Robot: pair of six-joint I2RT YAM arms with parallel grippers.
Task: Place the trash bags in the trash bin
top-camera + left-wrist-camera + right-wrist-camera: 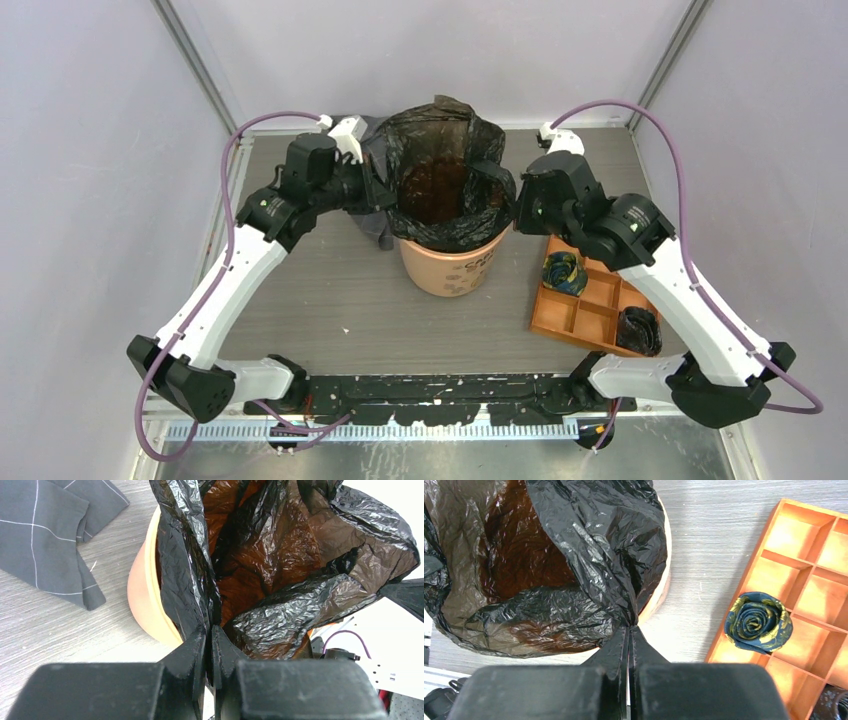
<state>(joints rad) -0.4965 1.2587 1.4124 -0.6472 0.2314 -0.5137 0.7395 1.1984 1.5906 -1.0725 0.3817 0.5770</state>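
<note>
Closed black fingers (192,652) of the left hand (210,630) fill the bottom of its wrist view. They are pinched tight on a fold of the trash bag (300,610) at the bag's mouth. Straight ahead of that hand the film opens into a wrinkled, brownish hollow. Just to the hand's left the bag's edge hangs over the rim of the trash bin (142,595), which stands upright on the desk (60,630). Farther off on the same side a grey checked cloth (50,545) lies flat on the desk.

The right hand (629,627) grips the opposite edge of the bag just outside the bin's rim, its fingers pressed together with film bunched between them. Between the two hands the bag sits in the bin, its mouth open and its top standing above the rim. To the right hand's right an orange tray (804,565) rests on the desk, with a blue and yellow roll (758,622) in one compartment.
</note>
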